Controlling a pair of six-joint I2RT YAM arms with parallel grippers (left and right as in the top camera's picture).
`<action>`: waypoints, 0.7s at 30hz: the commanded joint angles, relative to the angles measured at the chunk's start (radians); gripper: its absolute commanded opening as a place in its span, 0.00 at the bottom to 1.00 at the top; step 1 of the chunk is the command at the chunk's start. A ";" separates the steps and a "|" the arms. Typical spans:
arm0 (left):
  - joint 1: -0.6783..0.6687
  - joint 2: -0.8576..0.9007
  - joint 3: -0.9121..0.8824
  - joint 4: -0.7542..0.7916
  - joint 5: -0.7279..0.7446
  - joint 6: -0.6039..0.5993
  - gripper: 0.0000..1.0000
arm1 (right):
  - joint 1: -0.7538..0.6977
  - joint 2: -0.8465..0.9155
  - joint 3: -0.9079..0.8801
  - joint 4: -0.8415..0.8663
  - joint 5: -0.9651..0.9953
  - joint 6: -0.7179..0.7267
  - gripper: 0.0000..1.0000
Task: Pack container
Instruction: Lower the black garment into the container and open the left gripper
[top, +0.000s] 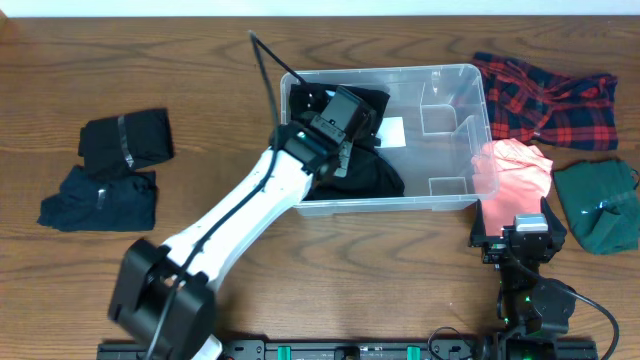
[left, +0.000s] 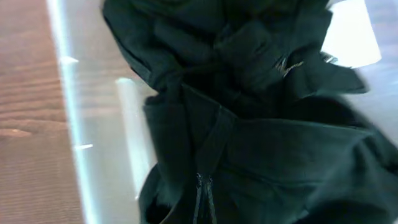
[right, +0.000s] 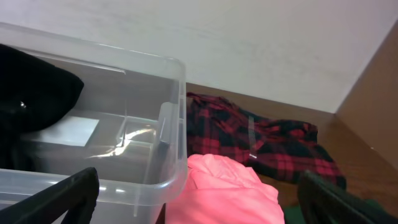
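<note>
One wooden table (top: 60, 300) carries everything. On it stands one container (top: 440, 70), a clear plastic bin with rounded corners, at the back of the table a little right of the middle. One white label (top: 392, 130) shows through its bottom.

There are two arms. The left arm (top: 250, 210), white with black joints, reaches diagonally from the front edge into the left half of the bin. The left gripper (top: 345, 125) hangs there over dark cloth with its jaws closed; its wrist camera sees mostly black fabric, so whether any cloth is pinched between them cannot be told. The right gripper (top: 515, 218) is held above the table at the front right, just in front of the bin's right front corner, its two fingers (right: 62, 199) spread wide with nothing between them.

Six garments are in view. One black garment (top: 370, 175) lies bunched inside the container, filling its left part and spilling toward the front wall. The other five lie on the table outside it. One red-and-black plaid shirt (top: 550, 100) is spread just beside the bin's right wall. One green piece (top: 600, 205) lies near the right edge. One coral piece (top: 515, 170) sits against the bin's right front corner, between the plaid and the right gripper. Well apart, at the left, are one dark navy piece (top: 100, 200) and one folded black piece (top: 125, 140), touching each other.
</note>
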 joint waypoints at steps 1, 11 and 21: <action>0.002 0.068 0.013 -0.006 0.014 -0.006 0.06 | 0.012 -0.005 -0.001 -0.005 0.003 -0.010 0.99; 0.002 0.246 0.014 -0.010 0.018 -0.004 0.06 | 0.012 -0.005 -0.001 -0.005 0.002 -0.010 0.99; 0.005 0.116 0.103 -0.010 0.017 0.033 0.06 | 0.012 -0.005 -0.001 -0.005 0.003 -0.010 0.99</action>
